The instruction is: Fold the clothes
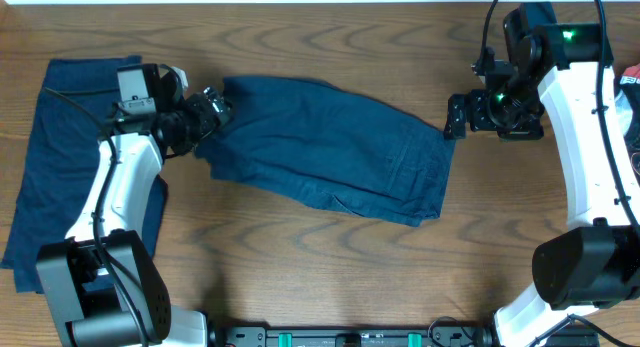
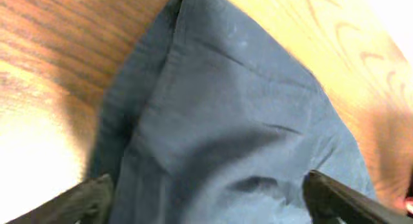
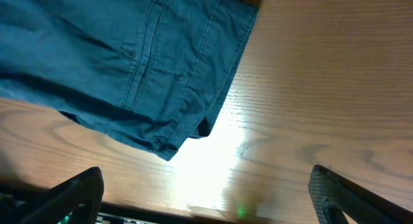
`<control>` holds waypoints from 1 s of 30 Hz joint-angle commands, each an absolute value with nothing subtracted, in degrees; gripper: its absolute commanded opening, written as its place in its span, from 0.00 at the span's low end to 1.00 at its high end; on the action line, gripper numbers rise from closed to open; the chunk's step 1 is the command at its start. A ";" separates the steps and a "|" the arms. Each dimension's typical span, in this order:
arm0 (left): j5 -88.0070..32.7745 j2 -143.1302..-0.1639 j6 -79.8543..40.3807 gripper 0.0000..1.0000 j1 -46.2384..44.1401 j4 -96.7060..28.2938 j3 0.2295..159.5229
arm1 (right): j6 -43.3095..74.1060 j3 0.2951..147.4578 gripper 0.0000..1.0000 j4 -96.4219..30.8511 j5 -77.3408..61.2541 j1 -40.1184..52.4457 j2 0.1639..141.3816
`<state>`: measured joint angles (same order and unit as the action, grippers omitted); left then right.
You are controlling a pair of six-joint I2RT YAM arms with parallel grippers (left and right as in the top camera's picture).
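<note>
A dark navy-blue garment (image 1: 330,147) lies spread across the middle of the wooden table, with stitched hems and a pocket seam showing in the right wrist view (image 3: 129,62). My left gripper (image 1: 215,109) is over the garment's upper left corner. In the left wrist view its fingers (image 2: 206,192) are wide apart with the cloth (image 2: 226,121) between and below them. My right gripper (image 1: 455,117) hovers just past the garment's right edge. It is open (image 3: 206,185) over bare wood with nothing in it. More navy clothes (image 1: 60,157) lie flat at the far left.
A bit of dark blue cloth (image 1: 540,12) shows behind the right arm at the back right. Something red (image 1: 632,77) sits at the right edge. The table's front edge has a black rail (image 1: 350,337).
</note>
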<state>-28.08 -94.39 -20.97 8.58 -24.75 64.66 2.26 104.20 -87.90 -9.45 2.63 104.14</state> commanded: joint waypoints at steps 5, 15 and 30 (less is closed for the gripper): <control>-27.86 -89.71 -17.58 0.98 8.43 -28.21 65.56 | 0.99 100.27 0.99 -85.38 -11.14 3.03 105.14; -27.75 -77.45 -15.00 0.83 5.93 -39.97 65.54 | -6.17 82.65 0.99 -68.34 -27.75 3.07 105.14; -26.28 -76.18 -11.07 0.91 5.91 -47.31 65.49 | 1.54 70.78 0.91 -59.64 -26.74 6.28 105.10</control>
